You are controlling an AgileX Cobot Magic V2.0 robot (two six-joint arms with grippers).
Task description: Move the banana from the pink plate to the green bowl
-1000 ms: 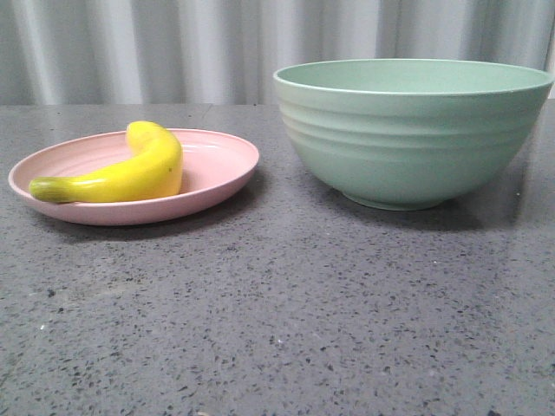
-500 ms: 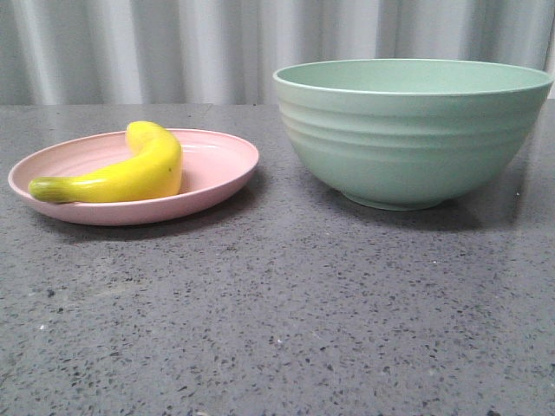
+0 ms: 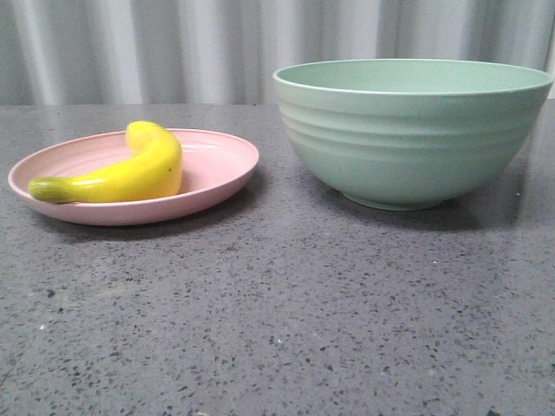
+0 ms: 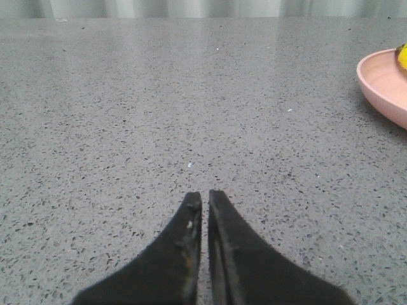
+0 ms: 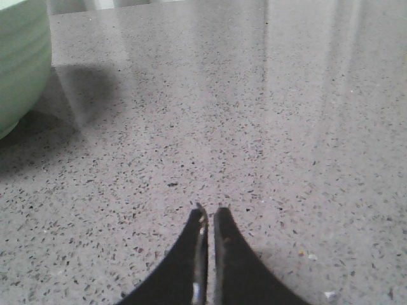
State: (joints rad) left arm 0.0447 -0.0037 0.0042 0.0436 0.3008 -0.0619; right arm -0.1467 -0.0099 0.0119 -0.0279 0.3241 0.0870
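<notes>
A curved yellow banana (image 3: 130, 175) with a greenish stem end lies on the pink plate (image 3: 217, 169) at the left of the front view. To its right stands the large green bowl (image 3: 408, 130). Neither arm shows in the front view. In the left wrist view my left gripper (image 4: 205, 198) is shut over bare table, with the plate's rim (image 4: 381, 79) and a sliver of banana (image 4: 402, 56) far off at the picture's edge. My right gripper (image 5: 209, 213) is shut with nothing in it, the bowl's side (image 5: 22, 60) some way off from it.
Everything rests on a grey speckled stone table (image 3: 286, 303). A pale corrugated wall (image 3: 173, 48) runs behind it. Nothing lies on the table near the right gripper.
</notes>
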